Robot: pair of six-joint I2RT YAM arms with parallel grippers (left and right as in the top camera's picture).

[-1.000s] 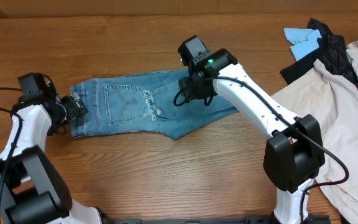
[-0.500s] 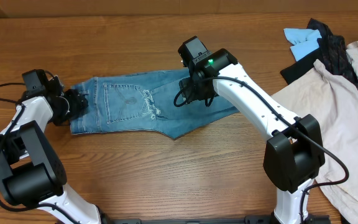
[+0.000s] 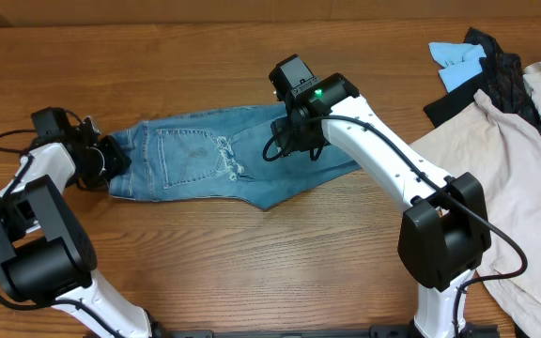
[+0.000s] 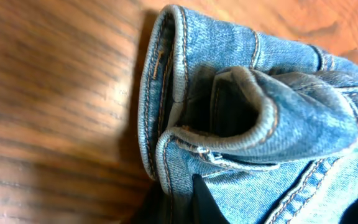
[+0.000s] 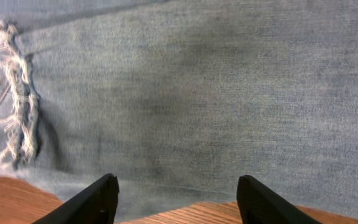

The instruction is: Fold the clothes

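The light-blue jeans (image 3: 195,160) lie flat on the wooden table, left of middle, with a back pocket and a frayed rip (image 5: 17,106) showing. My left gripper (image 3: 111,160) is at their left end, shut on the waistband. In the left wrist view the waistband (image 4: 241,93) is bunched and a fold of denim is pinched between the black fingers (image 4: 201,199). My right gripper (image 3: 294,136) hovers over the right part of the jeans (image 5: 197,93). It stands open (image 5: 179,193) with nothing between its fingers.
A large beige garment (image 3: 515,178) covers the right side of the table. A black garment (image 3: 491,80) and a small bright-blue cloth (image 3: 458,61) lie at the back right. Bare wood (image 3: 252,272) runs along the front.
My left gripper has slid onto the waistband and shut on it, bunching the left edge of the jeans. The right arm has stayed put.
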